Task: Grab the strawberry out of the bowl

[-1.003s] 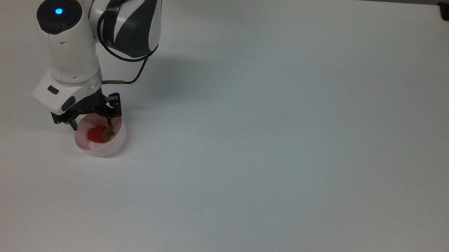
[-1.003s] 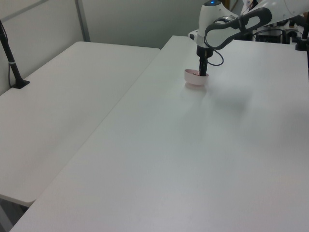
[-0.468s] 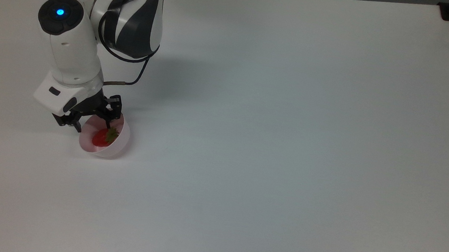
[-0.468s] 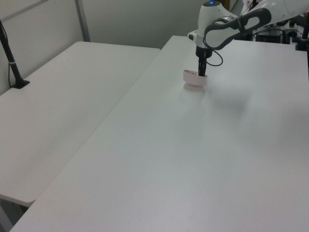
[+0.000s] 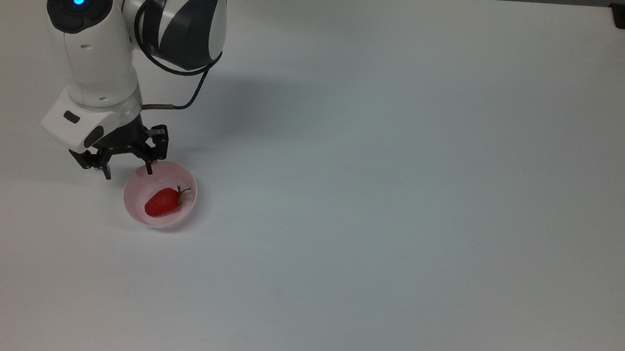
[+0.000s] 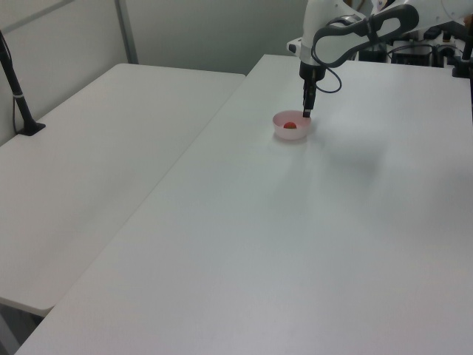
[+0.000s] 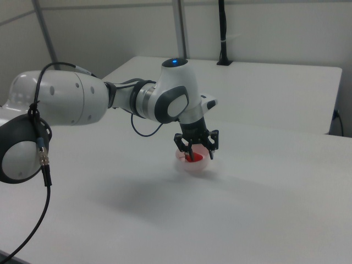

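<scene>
Since the frames a moment earlier, the bowl (image 5: 160, 194) has slid toward the top view's right and settled flat on the desk (image 5: 403, 178), and the pincer (image 5: 126, 169) has lifted away from it with nothing between its fingers.

Going left to right in the top view: the white wrist comes first, with the pincer hanging open beneath it, one fingertip (image 5: 105, 172) over bare desk and the other just at the bowl's upper-left rim. That spread suggests it is straddling the rim rather than the fruit, which would explain why the bowl got nudged instead of the berry being caught. Next comes the bowl, upright. Inside it lies the strawberry (image 5: 162, 202) on its side, red body toward the lower left, cap and stem pointing up and to the right, resting low against the curved wall where a loose fruit would naturally roll.

The right view shows the pincer (image 7: 196, 148) above the near rim of the bowl (image 7: 195, 164), fingers apart. My judgement: the grasp is not yet made, and the pincer needs to recentre over the berry before descending.
</scene>
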Robot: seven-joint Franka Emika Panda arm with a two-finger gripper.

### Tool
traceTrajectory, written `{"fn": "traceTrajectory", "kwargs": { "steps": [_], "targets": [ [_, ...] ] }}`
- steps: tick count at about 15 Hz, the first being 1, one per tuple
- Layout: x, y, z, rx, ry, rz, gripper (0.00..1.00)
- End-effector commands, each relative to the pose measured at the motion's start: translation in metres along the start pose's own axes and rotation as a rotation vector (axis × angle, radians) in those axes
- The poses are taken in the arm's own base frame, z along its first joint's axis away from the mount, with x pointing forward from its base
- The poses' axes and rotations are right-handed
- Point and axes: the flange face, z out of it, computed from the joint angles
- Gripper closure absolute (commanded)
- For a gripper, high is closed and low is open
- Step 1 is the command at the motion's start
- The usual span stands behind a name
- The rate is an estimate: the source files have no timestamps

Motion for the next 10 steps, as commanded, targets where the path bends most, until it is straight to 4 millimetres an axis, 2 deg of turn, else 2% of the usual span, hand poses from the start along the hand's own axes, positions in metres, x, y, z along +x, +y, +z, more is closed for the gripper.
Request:
{"fn": "traceTrajectory", "kwargs": {
  "steps": [1,4,10],
  "targets": [
    [0.003,-0.012,-0.012,0.019,-0.005,-0.023,0.34],
    [0.006,-0.016,-0.019,0.023,0.007,-0.019,0.34],
    [0.012,-0.025,-0.01,0.032,0.011,0.104,0.34]
  ]
}}
